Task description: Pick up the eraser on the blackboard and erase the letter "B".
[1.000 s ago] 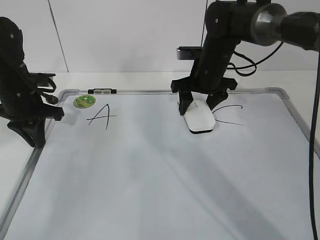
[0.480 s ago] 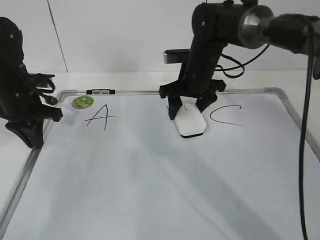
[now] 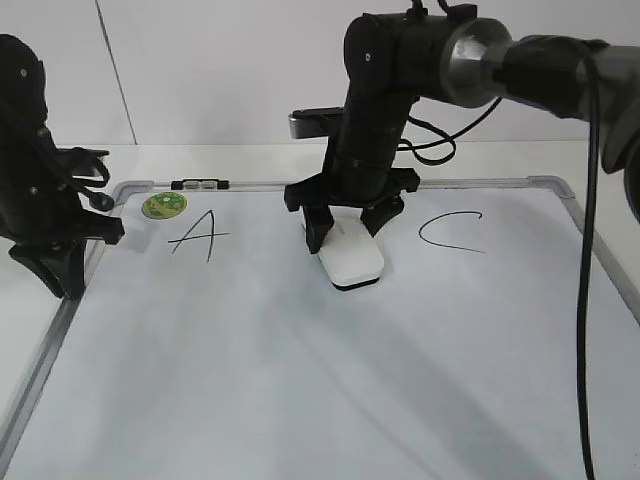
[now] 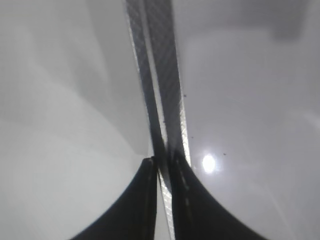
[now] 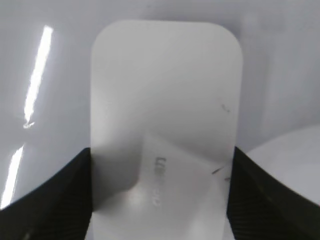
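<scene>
The white eraser (image 3: 351,262) lies flat on the blackboard (image 3: 300,380), between the "A" (image 3: 200,234) and the "C" (image 3: 452,232). My right gripper (image 3: 345,230) is shut on the eraser, one finger on each long side; the right wrist view shows the eraser (image 5: 165,115) filling the gap between the jaws (image 5: 160,195). No letter "B" shows on the board; the spot under the eraser is hidden. My left gripper (image 3: 62,275) rests at the board's left frame; in the left wrist view its fingers (image 4: 164,167) are together over the grey frame (image 4: 160,75).
A round green sticker (image 3: 166,205) and a small black-and-silver clip (image 3: 201,184) sit at the board's top left. The grey frame (image 3: 590,240) bounds the board on the right. The white wall stands behind.
My right gripper has slid the eraser leftward across the board, from beside the "C" to the middle. The left arm has not moved.
</scene>
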You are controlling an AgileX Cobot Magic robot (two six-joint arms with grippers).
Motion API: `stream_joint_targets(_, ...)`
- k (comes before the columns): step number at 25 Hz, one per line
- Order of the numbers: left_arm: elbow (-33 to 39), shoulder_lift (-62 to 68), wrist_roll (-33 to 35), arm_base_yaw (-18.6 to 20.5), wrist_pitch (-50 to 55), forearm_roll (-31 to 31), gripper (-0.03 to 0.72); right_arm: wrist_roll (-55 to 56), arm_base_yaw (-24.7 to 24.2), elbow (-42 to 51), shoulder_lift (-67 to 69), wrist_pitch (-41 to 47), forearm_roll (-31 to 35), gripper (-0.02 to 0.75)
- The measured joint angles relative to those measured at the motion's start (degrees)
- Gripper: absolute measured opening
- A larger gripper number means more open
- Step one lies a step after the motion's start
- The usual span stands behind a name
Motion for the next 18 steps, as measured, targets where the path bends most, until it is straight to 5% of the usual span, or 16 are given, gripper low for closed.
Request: stream_joint_targets(18,0.0,0.0,0.0,0.0,0.0,-0.1,0.041,-0.1,-9.0,0.0,0.0,0.0,2.3,0.563)
